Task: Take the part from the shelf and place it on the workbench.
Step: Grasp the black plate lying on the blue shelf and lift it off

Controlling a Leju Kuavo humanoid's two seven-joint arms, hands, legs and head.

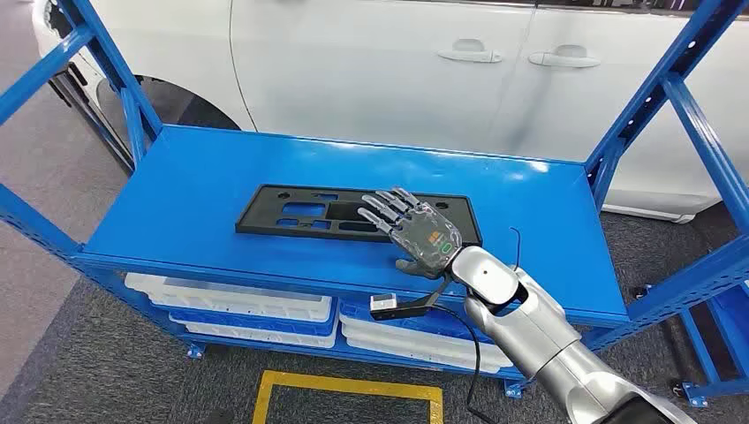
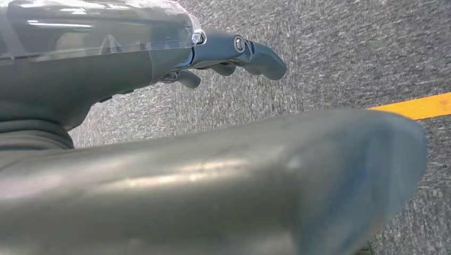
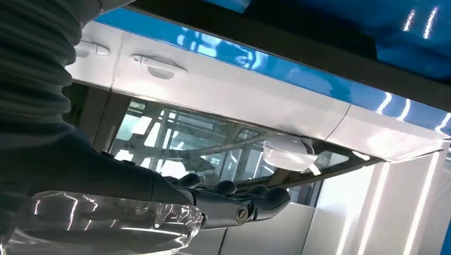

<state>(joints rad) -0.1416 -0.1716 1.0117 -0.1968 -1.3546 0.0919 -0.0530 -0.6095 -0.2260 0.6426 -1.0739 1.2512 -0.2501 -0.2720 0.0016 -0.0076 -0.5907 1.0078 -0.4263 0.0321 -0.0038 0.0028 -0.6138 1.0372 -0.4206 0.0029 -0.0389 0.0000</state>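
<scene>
A flat black plastic part [image 1: 300, 212] with rectangular cut-outs lies lengthwise on the blue top shelf [image 1: 194, 177]. My right hand [image 1: 419, 231] is over the part's right end, palm down and fingers stretched out straight, gripping nothing; I cannot tell whether it touches the part. In the right wrist view the same hand [image 3: 228, 204] shows extended fingers, with the part's dark edge [image 3: 298, 42] beyond them. My left hand [image 2: 133, 58] hangs above the grey floor with its fingers loosely extended and nothing in it.
A white car [image 1: 371, 62] stands close behind the shelf. Blue uprights [image 1: 680, 97] frame both ends of the rack. White trays [image 1: 238, 305] are stacked on the lower level. A yellow floor marking [image 1: 344, 393] lies in front of the rack.
</scene>
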